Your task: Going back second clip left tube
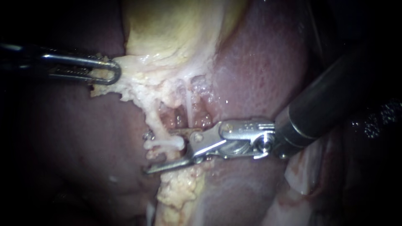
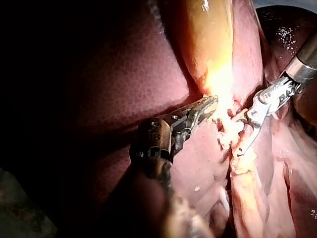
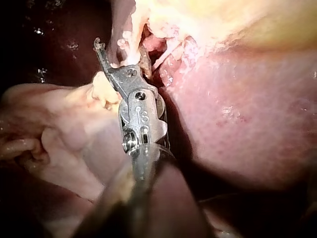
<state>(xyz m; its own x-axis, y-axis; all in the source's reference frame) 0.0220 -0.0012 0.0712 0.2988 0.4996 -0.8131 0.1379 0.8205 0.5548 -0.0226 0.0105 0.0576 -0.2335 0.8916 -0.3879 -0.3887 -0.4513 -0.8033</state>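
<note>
Here's the left instrument (image 1: 106,72) coming in from nine o'clock, its hand clamped shut on pale tissue (image 1: 133,67) under the gallbladder (image 1: 176,29). The right instrument (image 1: 159,151) enters from two o'clock with its hand wide open, the lower jaw pointing to eight o'clock. The left tube (image 1: 155,121) runs down the centre, between the jaws of that open hand. A white clip closed across it lies in the gap, not gripped. There's liver (image 1: 259,67) all around. A tiny metal glint shows at the tube's nine o'clock side; clip or not, can't tell.
</note>
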